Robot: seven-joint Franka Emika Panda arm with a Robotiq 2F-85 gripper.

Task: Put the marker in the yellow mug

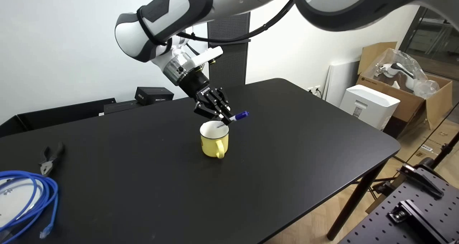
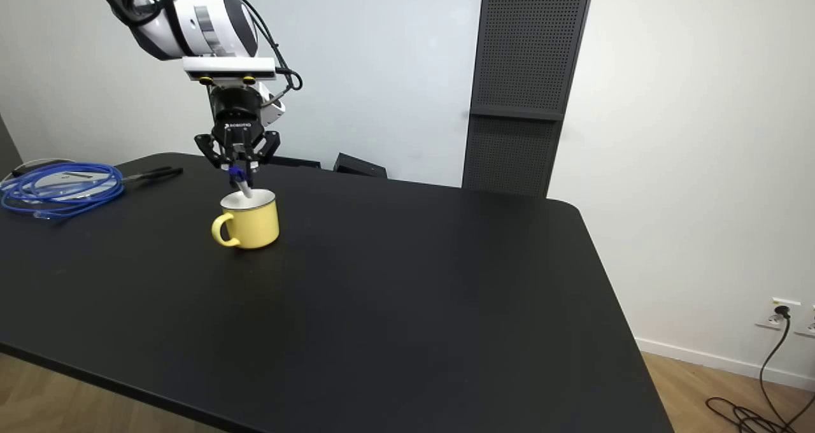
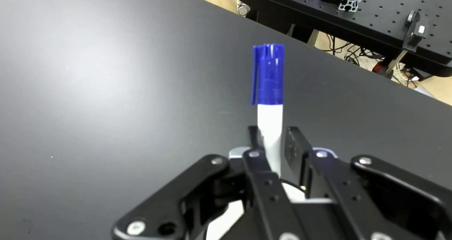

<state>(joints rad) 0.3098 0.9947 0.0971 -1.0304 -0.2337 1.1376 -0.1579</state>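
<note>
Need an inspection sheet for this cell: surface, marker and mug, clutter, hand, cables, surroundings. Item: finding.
Surface: black table, a few pale specks in the wrist view.
Yellow mug: upright on the table.
Marker: tilted, blue cap uppermost; lower end within the mug's opening in both exterior views.
Clutter: pliers; whitish item, partly covered, not identifiable.
Hand: above the mug, jaws either side of the marker; gripping or released, cannot tell.
Cables: coiled blue cable across the whitish item; black cable along the robot arm; black power cord trailing from a wall socket.
Surroundings: open cardboard box holding a bagged white part; perforated bench plate.
</note>
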